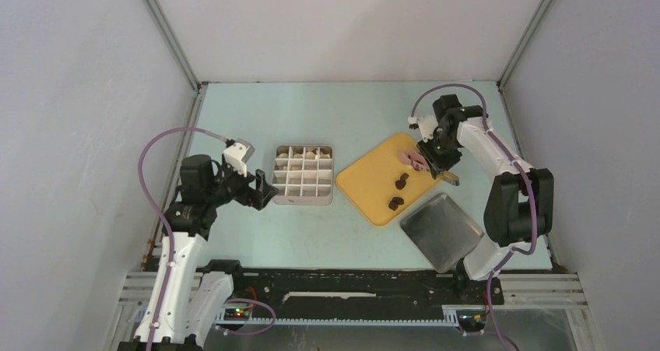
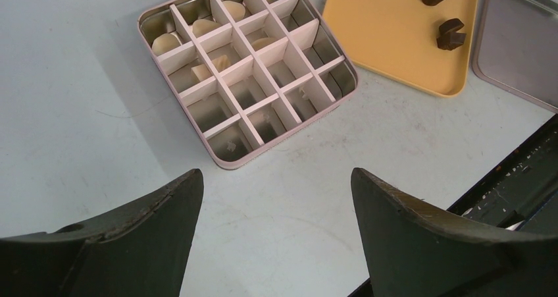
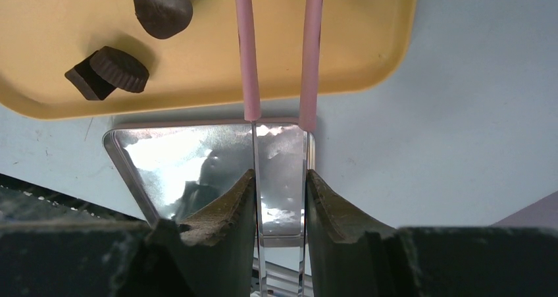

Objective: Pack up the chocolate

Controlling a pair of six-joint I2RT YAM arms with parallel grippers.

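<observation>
- The right gripper (image 3: 279,178) is clamped on the pink tongs (image 3: 248,60). Its two fingers press the outer faces of the metal arms, which stand parallel with a gap between them.
- Judged purpose: the pieces are smaller than a finger, so the tongs act as the fine picking tool.
- In the right wrist view the tongs' long axis runs straight up the frame, from the fingers across the metal lid (image 3: 171,165) and over the yellow tray (image 3: 217,73). The tips are cut off at the top edge, so whether they hold a piece cannot be told.
- The left gripper (image 2: 276,178) is spread wide and grasps nothing. It hovers over the table (image 2: 79,112) at the lower edge of the left wrist view and points at the divided box (image 2: 289,130), waiting.
- Dark chocolate lies on the tray at upper left of the right wrist view. A rounded piece (image 3: 162,8) has its long axis running from upper left to lower right. A fluted cup piece (image 3: 118,68) leans tilted on a blocky piece.
- Cream chocolate (image 2: 164,43) sits in the box's upper compartments, one piece per cell. The lower cells are unfilled, so packing is judged partly done.
</observation>
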